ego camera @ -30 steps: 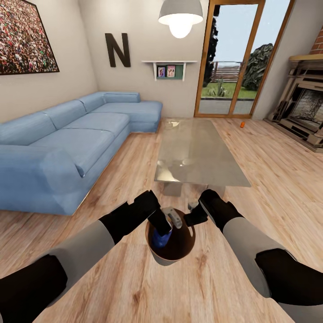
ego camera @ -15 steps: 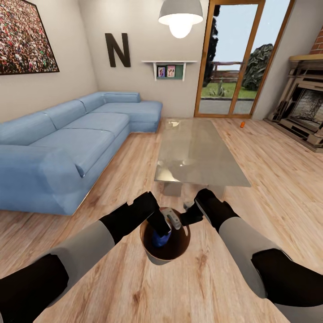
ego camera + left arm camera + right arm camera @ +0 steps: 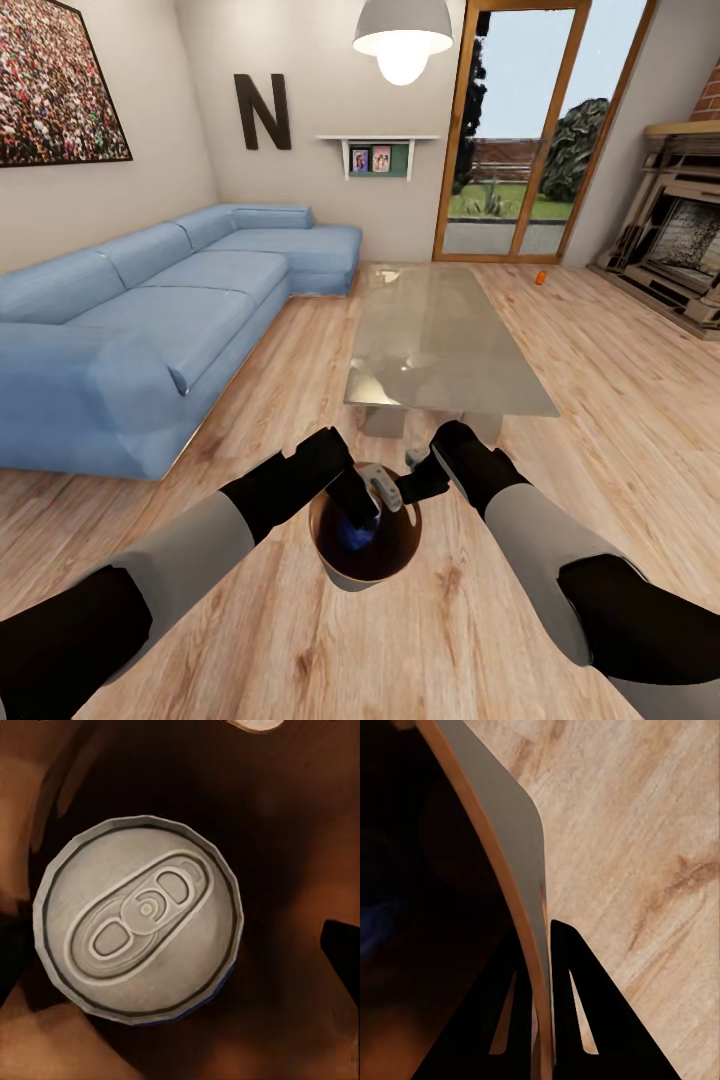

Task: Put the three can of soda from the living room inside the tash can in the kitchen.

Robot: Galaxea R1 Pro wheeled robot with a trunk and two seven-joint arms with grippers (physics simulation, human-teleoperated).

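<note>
The dark blue can of soda [image 3: 352, 532] with its pale top [image 3: 139, 919] sits inside the tash can [image 3: 347, 578], whose copper-brown inside [image 3: 285, 817] surrounds it. My left gripper [image 3: 356, 506] hangs over the bin's mouth, open, its fingers [image 3: 342, 954] standing apart from the can. My right gripper [image 3: 406, 489] is shut on the bin's rim, one finger on each side of the greyish wall [image 3: 502, 832]. An orange can of soda [image 3: 540, 278] stands on the floor far ahead by the glass doors.
I am in the living room. A glass coffee table [image 3: 440, 350] stands just ahead, a light-blue sofa [image 3: 150, 320] at the left, and a fireplace [image 3: 680, 240] at the right. Wood floor [image 3: 620, 400] runs past the table's right side toward the doors.
The right gripper and the bin have shifted slightly left, bringing the bin more squarely under the left gripper. The left arm has barely moved.
</note>
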